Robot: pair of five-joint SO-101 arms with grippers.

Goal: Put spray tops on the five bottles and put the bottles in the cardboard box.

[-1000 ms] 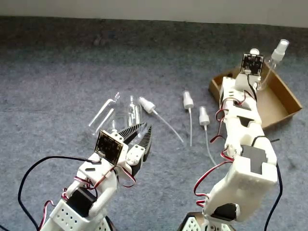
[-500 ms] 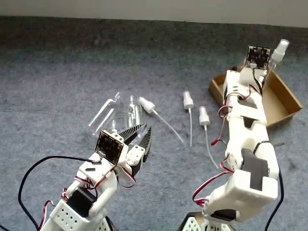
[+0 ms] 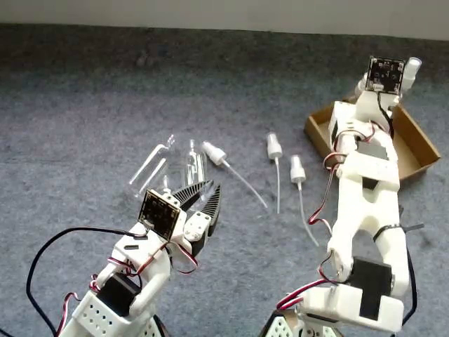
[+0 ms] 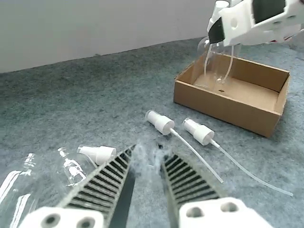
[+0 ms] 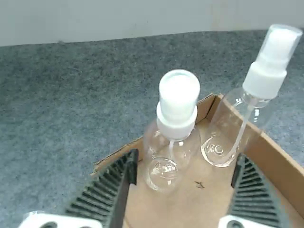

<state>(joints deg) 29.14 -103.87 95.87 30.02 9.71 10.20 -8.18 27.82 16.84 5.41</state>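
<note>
Two clear bottles with white spray tops (image 5: 173, 137) (image 5: 247, 114) stand in the cardboard box (image 5: 266, 156) (image 3: 410, 151). My right gripper (image 5: 186, 161) hangs open over the box, its jaws wide on either side of the nearer bottle without touching it. Two bare bottles (image 3: 149, 168) (image 3: 194, 163) lie on the carpet. A spray top (image 3: 214, 151) (image 4: 97, 153) lies by one bottle's neck. Two more spray tops (image 3: 273, 146) (image 3: 297, 168) lie between the arms. My left gripper (image 4: 148, 151) (image 3: 201, 198) hovers just short of the bare bottles, slightly open and empty.
The table is covered with grey carpet (image 3: 84, 105). The right arm (image 3: 365, 161) stretches along the box's near side. The spray tops' thin tubes (image 3: 277, 186) trail toward the arms. A pale wall (image 4: 71, 28) runs along the far edge.
The right arm has stretched farther back over the box and now covers more of the capped bottle there. The left arm has not moved.
</note>
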